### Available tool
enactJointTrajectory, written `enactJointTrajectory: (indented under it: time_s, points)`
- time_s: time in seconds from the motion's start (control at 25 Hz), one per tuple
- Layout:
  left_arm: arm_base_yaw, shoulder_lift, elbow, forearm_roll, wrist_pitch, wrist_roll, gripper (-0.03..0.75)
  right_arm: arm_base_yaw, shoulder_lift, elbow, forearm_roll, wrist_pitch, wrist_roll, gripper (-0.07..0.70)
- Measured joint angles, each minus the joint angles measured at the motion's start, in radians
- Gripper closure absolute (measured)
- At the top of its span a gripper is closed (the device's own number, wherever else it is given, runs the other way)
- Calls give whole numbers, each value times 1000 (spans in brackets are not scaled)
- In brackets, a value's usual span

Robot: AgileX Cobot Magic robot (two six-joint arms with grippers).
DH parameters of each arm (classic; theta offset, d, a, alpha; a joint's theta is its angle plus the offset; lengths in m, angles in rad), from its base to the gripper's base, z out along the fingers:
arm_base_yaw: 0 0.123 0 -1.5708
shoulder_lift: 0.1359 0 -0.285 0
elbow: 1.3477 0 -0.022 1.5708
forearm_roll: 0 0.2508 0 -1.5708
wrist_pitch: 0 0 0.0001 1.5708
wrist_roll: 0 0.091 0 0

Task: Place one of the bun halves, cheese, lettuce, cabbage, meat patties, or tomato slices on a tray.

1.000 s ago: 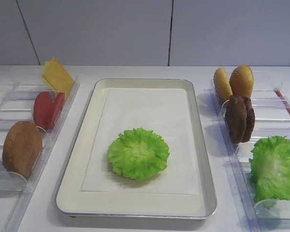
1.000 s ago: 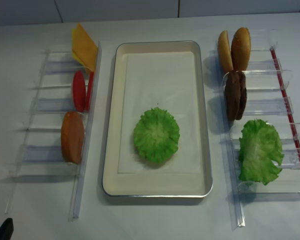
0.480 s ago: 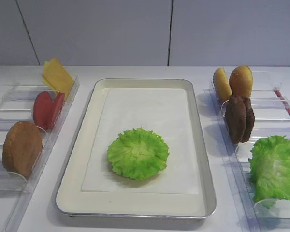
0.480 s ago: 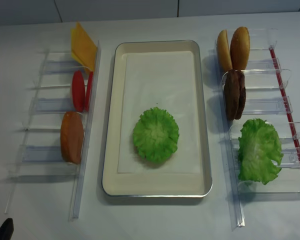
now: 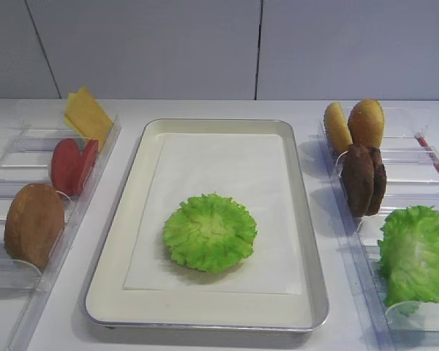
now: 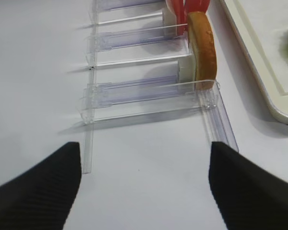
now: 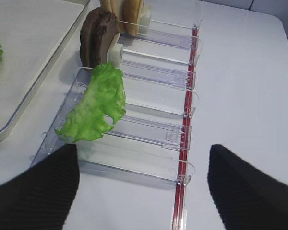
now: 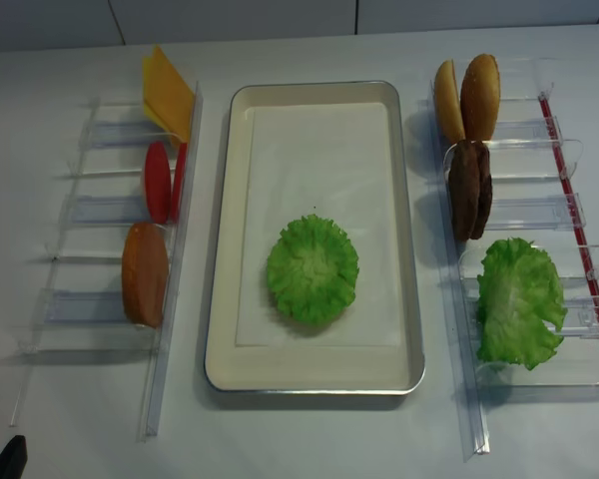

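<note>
Exterior high view shows the silver tray (image 5: pixel 205 322) with its white paper liner in the middle of the white tabletop (image 5: pixel 205 340). The frilly round lettuce (image 5: pixel 209 232) lies flat on the liner, in the lower half of the tray, touched by neither claw.

At the left of the frame a clear plastic bin (image 5: pixel 29 292) holds, from top to bottom, the yellow cheese (image 5: pixel 88 117) slices leaning, two red tomato slices (image 5: pixel 73 165) on edge, and one bun half (image 5: pixel 34 224) on edge. At the right a second clear bin (image 5: pixel 402 157) holds two bun halves on edge at the top, the dark meat patties (image 5: pixel 363 179) on edge below them, and a larger floppy cabbage leaf (image 5: pixel 417 256) at the lower right.

Right wrist view: the right claw (image 7: pixel 144 191) hangs above the tabletop at the bottom of the frame, its two dark fingers (image 7: pixel 36 191) spread wide with nothing between them, just short of the cabbage compartment.

Left wrist view: the left claw (image 6: pixel 144 191) likewise stands spread and empty over bare tabletop, near the end of the left bin.
</note>
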Motion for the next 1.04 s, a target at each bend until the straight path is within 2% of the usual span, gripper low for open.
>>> enactJointTrajectory:
  time_s: [1.04]
  points:
    - [0,0,0,0,0,0,185,0,0,0,0,0,0,49]
